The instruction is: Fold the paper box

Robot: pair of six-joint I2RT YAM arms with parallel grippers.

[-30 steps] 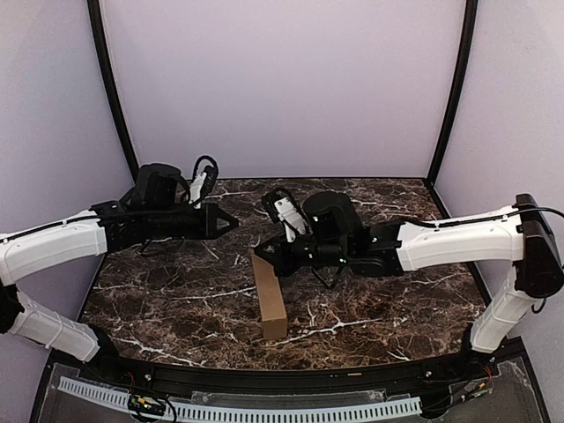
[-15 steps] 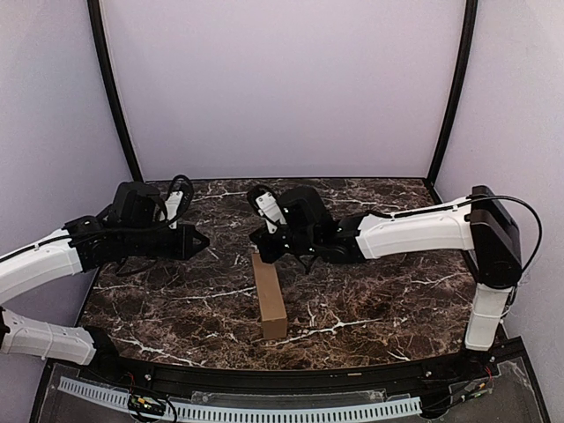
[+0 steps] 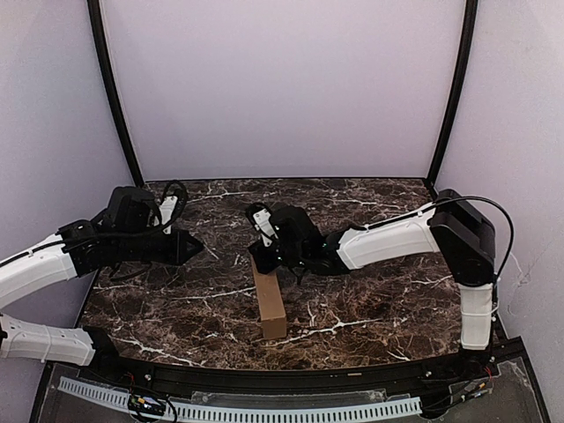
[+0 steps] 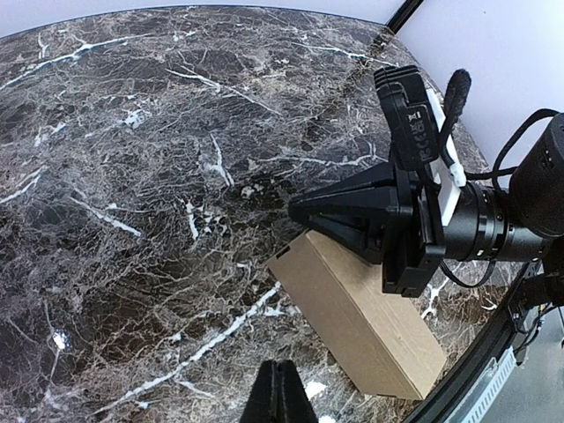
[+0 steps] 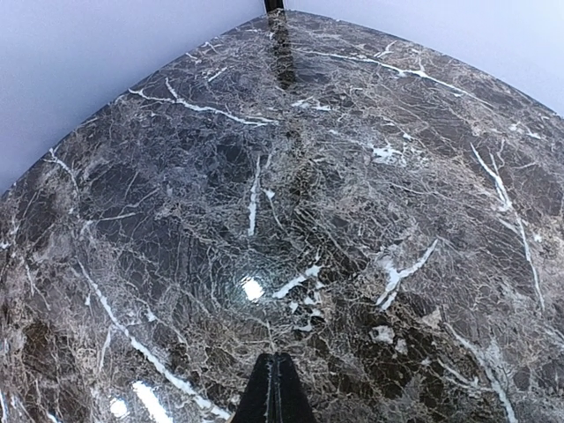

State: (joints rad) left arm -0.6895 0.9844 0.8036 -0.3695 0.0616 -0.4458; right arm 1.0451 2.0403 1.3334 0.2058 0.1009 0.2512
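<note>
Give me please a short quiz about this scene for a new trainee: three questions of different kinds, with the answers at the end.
1. True or false: the paper box lies as a flat, unfolded sheet.
2. Which gripper has its tip beside the far end of the box? A. left gripper B. right gripper C. neither
3. Fill in the missing word: both grippers are ____ (open or shut) and hold nothing.

Key: 1. False, it is a long narrow carton. 2. B. 3. shut.
</note>
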